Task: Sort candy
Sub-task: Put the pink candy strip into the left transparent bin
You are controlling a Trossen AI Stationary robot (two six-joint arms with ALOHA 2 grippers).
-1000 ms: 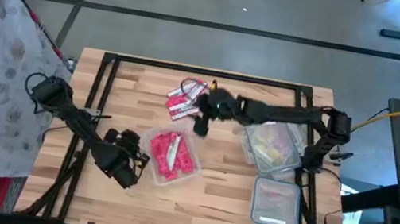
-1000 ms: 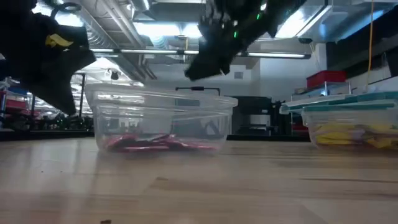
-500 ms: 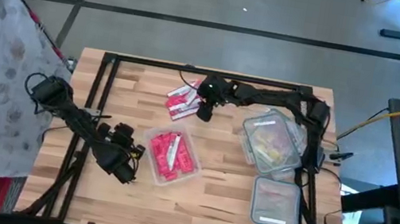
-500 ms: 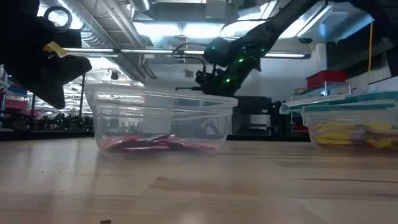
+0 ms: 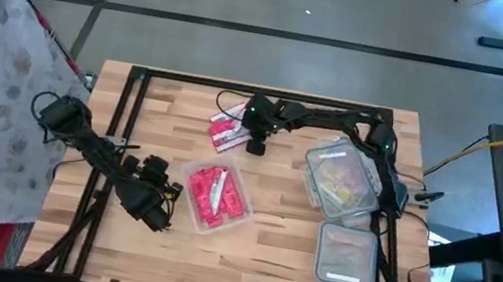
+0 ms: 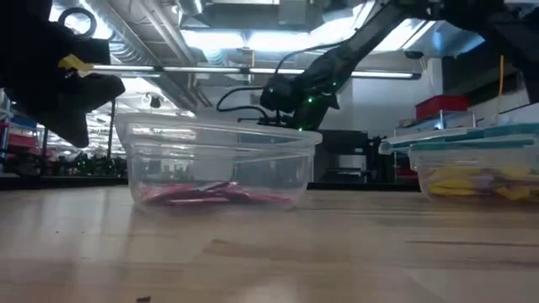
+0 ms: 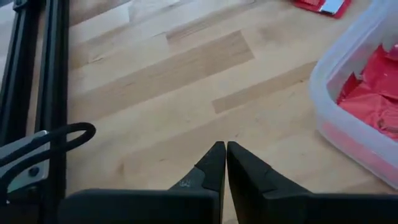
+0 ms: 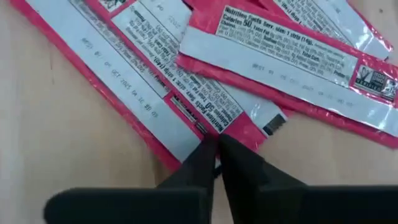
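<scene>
Spanning most of the high view, the light wooden butcher-block table (image 5: 264,254) carries three clear rectangular plastic tubs. The open tub near the middle (image 5: 215,197) holds a layer of flat red-pink wrapped candy strips (image 5: 221,202), one of them turned pale side up; in the low view the same red wrappers lie flat on its floor (image 6: 210,194). Toward the right arm's side, a lidded tub with a teal rim (image 5: 340,182) holds yellow candy (image 6: 472,181), and just beside it, nearer the table's front edge, another lidded tub (image 5: 347,255) shows pale contents I cannot make out. A loose pile of red-pink strips with white printed backs (image 5: 229,129) lies on bare wood toward the far edge. The right gripper (image 8: 216,149) sits down on that pile, its fingers pressed together with tips at a wrapper's edge. The left gripper (image 7: 223,163) waits beside the open tub, fingers together over bare wood.
</scene>
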